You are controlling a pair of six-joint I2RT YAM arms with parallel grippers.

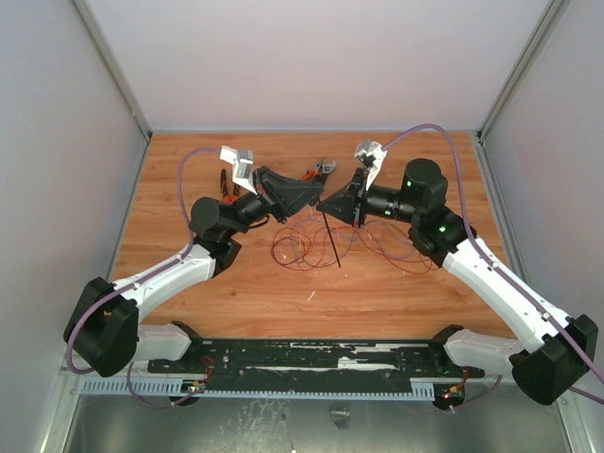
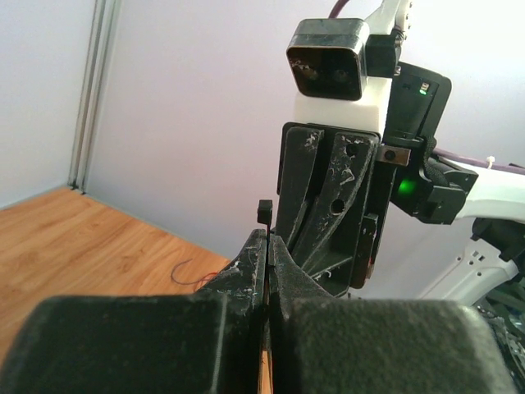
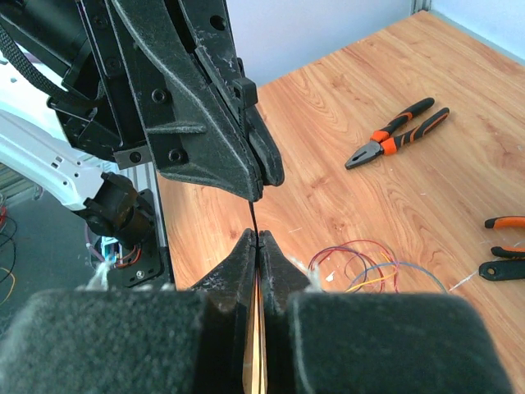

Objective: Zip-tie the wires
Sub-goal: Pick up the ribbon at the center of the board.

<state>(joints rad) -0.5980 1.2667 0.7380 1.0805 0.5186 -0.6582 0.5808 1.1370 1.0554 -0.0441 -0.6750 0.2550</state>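
My two grippers meet tip to tip above the middle of the table. The left gripper [image 1: 311,201] [image 2: 268,240] is shut on the zip tie [image 2: 264,211], whose square head pokes out just past its fingertips. Facing it, the right gripper [image 1: 325,205] [image 3: 258,239] is shut on the same thin black strip, a short stretch of zip tie [image 3: 252,215] running between the two tips. The zip tie [image 1: 332,243] hangs down from the grippers toward the table in the top view. The wires [image 1: 304,251] [image 3: 361,261], thin red and orange loops, lie on the wood below, untouched.
Orange-handled pliers [image 3: 399,131] lie on the wood beyond the wires, and more orange-handled tools [image 3: 504,246] [image 1: 322,171] sit near the back. Another pair of pliers [image 1: 226,181] is partly hidden by the left arm. Grey walls enclose the table on three sides.
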